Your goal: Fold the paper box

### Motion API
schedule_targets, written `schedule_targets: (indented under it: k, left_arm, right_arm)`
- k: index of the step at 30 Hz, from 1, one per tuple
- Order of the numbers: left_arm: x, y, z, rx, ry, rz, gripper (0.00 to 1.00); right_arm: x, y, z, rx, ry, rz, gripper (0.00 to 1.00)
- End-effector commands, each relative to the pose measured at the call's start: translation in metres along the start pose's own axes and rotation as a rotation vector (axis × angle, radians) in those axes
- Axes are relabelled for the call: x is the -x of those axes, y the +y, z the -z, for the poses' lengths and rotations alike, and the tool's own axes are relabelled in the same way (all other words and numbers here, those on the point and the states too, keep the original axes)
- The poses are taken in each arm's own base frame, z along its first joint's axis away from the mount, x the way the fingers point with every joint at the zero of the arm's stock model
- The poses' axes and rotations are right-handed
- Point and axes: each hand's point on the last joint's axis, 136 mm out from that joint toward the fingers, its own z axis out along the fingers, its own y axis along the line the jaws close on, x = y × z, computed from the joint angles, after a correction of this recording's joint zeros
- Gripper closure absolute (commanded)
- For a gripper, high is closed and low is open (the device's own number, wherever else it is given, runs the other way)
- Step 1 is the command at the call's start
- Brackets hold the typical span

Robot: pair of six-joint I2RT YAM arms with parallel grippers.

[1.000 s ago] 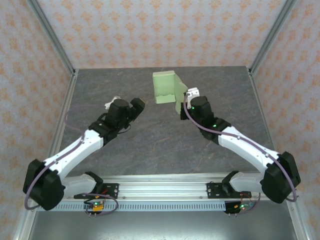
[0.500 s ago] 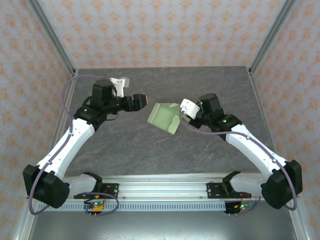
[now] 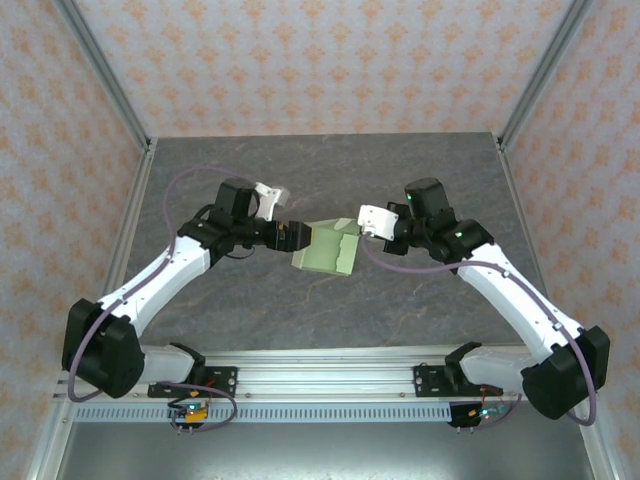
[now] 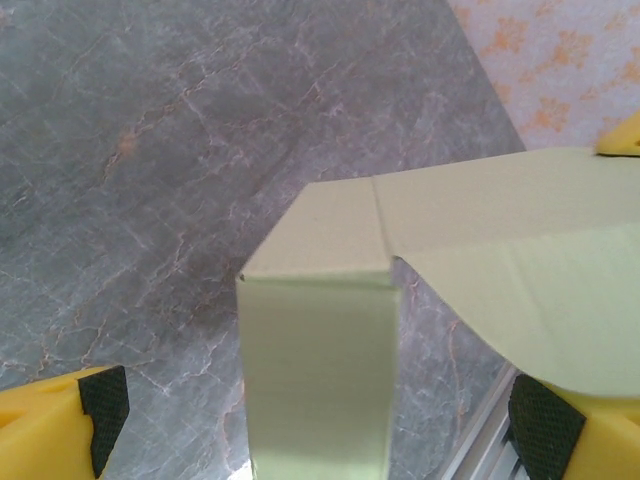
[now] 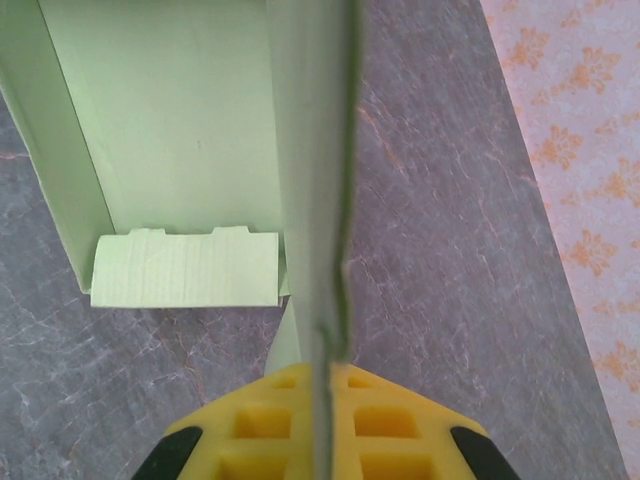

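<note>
The paper box (image 3: pixel 325 252) sits over the middle of the table (image 3: pixel 250 310), between the two grippers and slightly nearer the arm bases than the back wall. It is partly formed: pale green card panels stand at angles to one another, and the interior is open. The right gripper (image 3: pixel 354 235) meets the box at its right side. In the right wrist view, the right gripper (image 5: pixel 326 400) has its yellow fingers (image 5: pixel 270 415) pressed together on one thin upright panel of the paper box (image 5: pixel 170 140), seen edge-on, so the jaws pinch that single wall. To the left of the pinched panel, the inside floor of the box is visible, with a short notched tab (image 5: pixel 185 270) folded across its near end. The left gripper (image 3: pixel 297 238) meets the box at its left side. In the left wrist view, the left gripper (image 4: pixel 320 435) has its jaws spread wide, with black pads (image 4: pixel 105 400) at the lower corners of the frame. A narrow flap of the paper box (image 4: pixel 320 370) hangs between the two fingers without touching either pad. A wider panel extends to the right, above the right-hand finger. The box is raised clear of the table.
</note>
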Motion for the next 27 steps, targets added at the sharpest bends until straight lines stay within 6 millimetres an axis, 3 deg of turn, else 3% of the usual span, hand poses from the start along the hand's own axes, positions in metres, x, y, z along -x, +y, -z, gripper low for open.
schedule_targets:
  k: [1, 6, 12, 15, 19, 21, 23, 27]
  left_arm:
    - [-0.002, 0.012, -0.004, 0.083, 0.016, -0.053, 0.00]
    - [-0.008, 0.010, -0.014, 0.049, 0.043, -0.026, 0.00]
    - [-0.013, 0.015, -0.026, 0.037, 0.049, 0.069, 0.00]
    - [-0.018, 0.020, -0.031, 0.048, 0.063, 0.102, 0.00]
    - [-0.027, 0.030, -0.043, 0.065, 0.087, 0.176, 0.00]
    - [-0.030, 0.035, -0.050, 0.069, 0.087, 0.221, 0.00]
    - [-0.032, 0.040, -0.056, 0.080, 0.073, 0.253, 0.00]
    - [-0.038, 0.051, -0.064, 0.116, 0.067, 0.273, 0.00]
  right_arm:
    - [0.009, 0.009, 0.001, 0.089, -0.034, 0.026, 0.99]
    - [0.005, 0.012, -0.004, 0.119, -0.011, 0.026, 0.99]
    - [-0.023, -0.001, -0.014, 0.173, 0.235, -0.118, 0.95]
    - [-0.026, 0.003, -0.019, 0.248, 0.293, -0.158, 0.95]
    - [-0.024, 0.001, -0.039, 0.261, 0.286, -0.136, 0.93]
    - [-0.021, -0.003, -0.050, 0.257, 0.289, -0.123, 0.84]
    - [-0.019, -0.007, -0.060, 0.239, 0.295, -0.113, 0.66]
    - [-0.010, -0.019, -0.067, 0.162, 0.235, -0.153, 0.58]
